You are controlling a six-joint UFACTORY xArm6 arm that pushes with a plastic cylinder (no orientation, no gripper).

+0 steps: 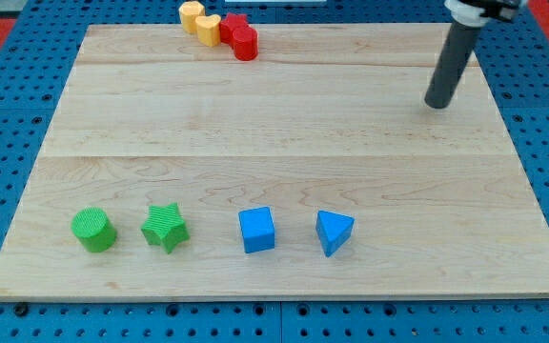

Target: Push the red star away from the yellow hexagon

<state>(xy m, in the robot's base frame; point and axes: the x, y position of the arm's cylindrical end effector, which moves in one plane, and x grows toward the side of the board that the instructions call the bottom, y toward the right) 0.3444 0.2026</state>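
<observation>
Pale wooden board point(284, 152) lying over blue pegboard point(8, 86). At the view's top edge: yellow hexagon point(192, 15), yellow heart point(208, 29), red star point(233, 27), red cylinder point(245, 44), all crowding together and touching. My tip point(437, 105) moving well apart at the view's right. No jaws showing, only a rod. Sitting along the bottom: green cylinder point(93, 230), green star point(165, 227), blue cube point(256, 230), blue triangle point(334, 232).
</observation>
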